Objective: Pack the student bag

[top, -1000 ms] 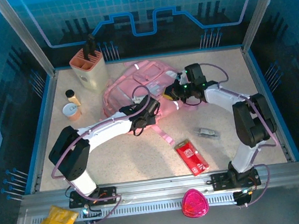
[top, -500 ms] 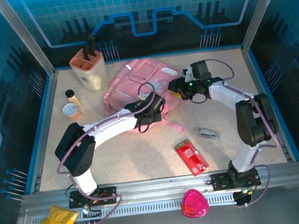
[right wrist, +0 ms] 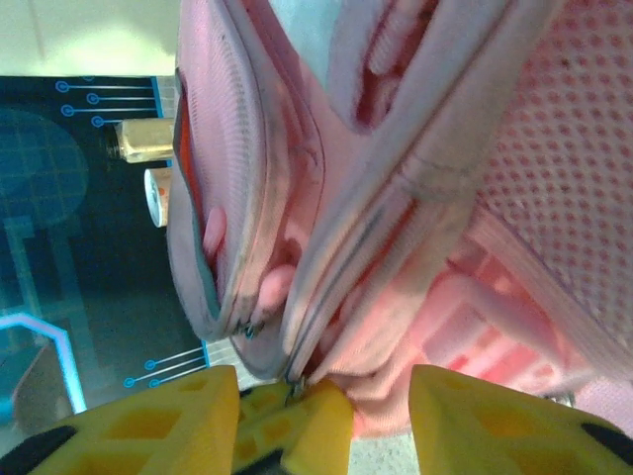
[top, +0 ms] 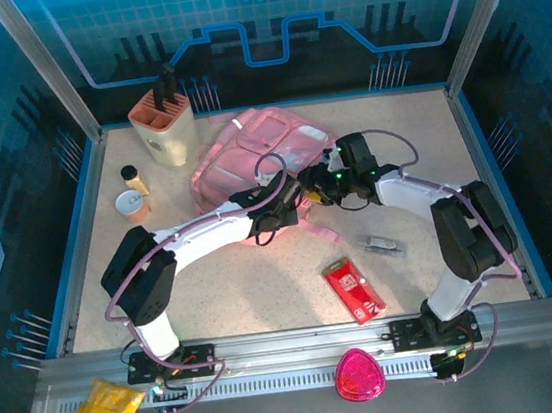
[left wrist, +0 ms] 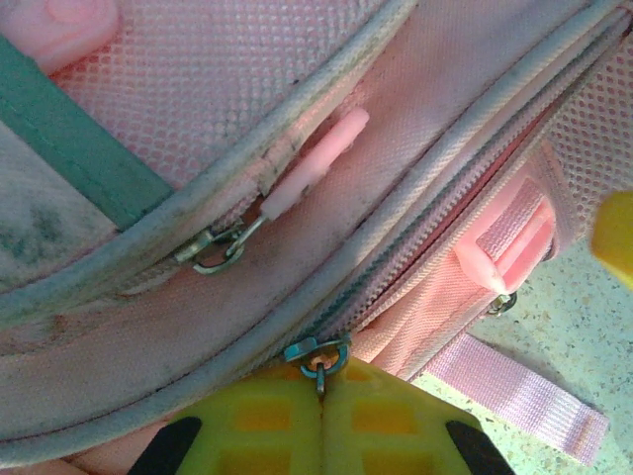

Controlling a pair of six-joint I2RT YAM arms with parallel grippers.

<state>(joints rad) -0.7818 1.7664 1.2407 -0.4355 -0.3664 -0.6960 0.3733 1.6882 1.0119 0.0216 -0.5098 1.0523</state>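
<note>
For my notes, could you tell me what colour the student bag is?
Pink; the student bag shows best from top external.

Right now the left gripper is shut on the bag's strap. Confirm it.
Not the strap: the left gripper is shut on a zip pull of the bag. The left wrist view shows it, the strap lying free beside.

A speckled beige tabletop [top: 266,288] lies inside a blue-rimmed enclosure. Translucent blue walls [top: 263,17], printed with a fine grid and circuit-like lines, rise behind it and at both sides, framed by slanted aluminium posts [top: 43,69]. A ribbed metal rail [top: 274,353] runs along the near edge. The light is even and the shadows are soft.
</note>
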